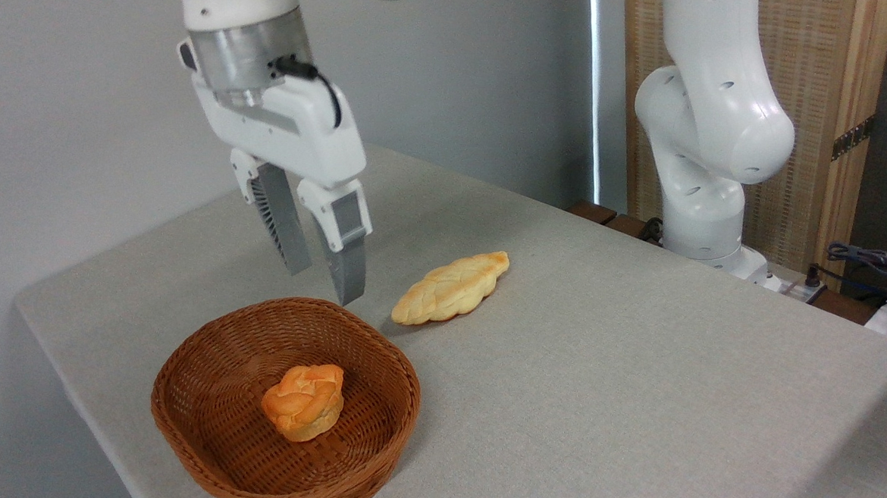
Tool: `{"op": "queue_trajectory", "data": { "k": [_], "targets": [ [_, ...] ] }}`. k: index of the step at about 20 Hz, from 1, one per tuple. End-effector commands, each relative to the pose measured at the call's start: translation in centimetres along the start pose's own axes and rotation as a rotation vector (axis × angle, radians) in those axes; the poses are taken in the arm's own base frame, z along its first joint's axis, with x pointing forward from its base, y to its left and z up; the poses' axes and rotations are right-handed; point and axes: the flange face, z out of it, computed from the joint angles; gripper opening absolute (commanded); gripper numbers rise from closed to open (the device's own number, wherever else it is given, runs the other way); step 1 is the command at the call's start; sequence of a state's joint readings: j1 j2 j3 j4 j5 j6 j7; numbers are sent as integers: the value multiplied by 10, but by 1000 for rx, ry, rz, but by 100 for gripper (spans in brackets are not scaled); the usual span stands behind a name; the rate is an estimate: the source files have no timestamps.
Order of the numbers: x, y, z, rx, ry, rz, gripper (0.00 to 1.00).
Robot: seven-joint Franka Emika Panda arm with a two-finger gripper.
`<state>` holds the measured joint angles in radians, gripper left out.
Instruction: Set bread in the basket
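Bread (305,412) lying in basket (194,414), empty gripper (326,284) above, jaws apart

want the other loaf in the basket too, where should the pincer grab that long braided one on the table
Grip the braided loaf across its narrow middle, coming straight down from above. It lies flat on the table, long axis slanting from near left to far right, so the open pincer should turn crosswise to that axis.

A small golden-orange knotted bun (305,412) is seen lying on the floor of a shallow, reddish-brown oval wicker basket (194,418), slightly right of centre.
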<state>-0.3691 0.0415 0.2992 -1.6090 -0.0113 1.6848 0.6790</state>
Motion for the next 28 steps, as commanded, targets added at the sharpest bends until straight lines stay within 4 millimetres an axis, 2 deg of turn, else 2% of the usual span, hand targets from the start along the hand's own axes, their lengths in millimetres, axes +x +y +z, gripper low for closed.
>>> {"op": "queue_trajectory", "data": {
  "k": [1, 11, 14, 22, 28],
  "targets": [
    [-29, -4, -22, -4, -3, -21, 100],
    [-33, -8, -24, -11, 5, -26, 100],
    [-25, -2, -22, -17, -9, -22, 100],
    [-33, -13, -19, -22, -15, -40, 100],
    [-33, -11, -20, -17, -17, -44, 100]
  ]
}}
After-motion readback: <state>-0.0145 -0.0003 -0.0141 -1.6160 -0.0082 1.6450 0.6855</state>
